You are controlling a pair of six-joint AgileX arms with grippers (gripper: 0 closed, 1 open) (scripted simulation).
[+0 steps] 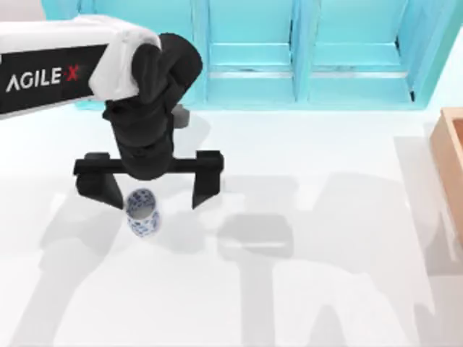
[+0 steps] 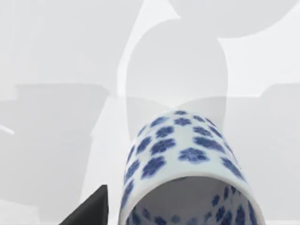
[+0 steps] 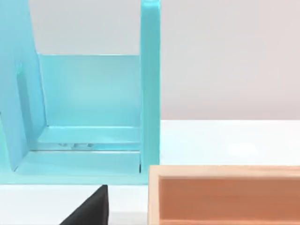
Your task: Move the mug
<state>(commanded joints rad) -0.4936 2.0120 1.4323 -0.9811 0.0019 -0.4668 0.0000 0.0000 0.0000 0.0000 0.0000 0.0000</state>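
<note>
Top view: the mug [image 1: 142,212] stands upright on the white table [image 1: 318,289], long axis vertical, mouth facing up, left of centre. The left gripper [image 1: 154,189] hangs directly over it with fingers spread wide; the mug sits between them, close to the 9 o'clock finger [image 1: 101,186], contact not discernible. A teal shelf unit [image 1: 304,50] runs along the 12 o'clock edge; a wooden box [image 1: 450,155] lies at 3 o'clock.

Left wrist view: the mug [image 2: 185,168] is close below the camera, open rim nearest, one dark fingertip [image 2: 89,211] beside it, apart.

Right wrist view: one dark fingertip [image 3: 89,211], the shelf unit [image 3: 89,108] and box [image 3: 225,194]; the right gripper's opening cannot be determined.
</note>
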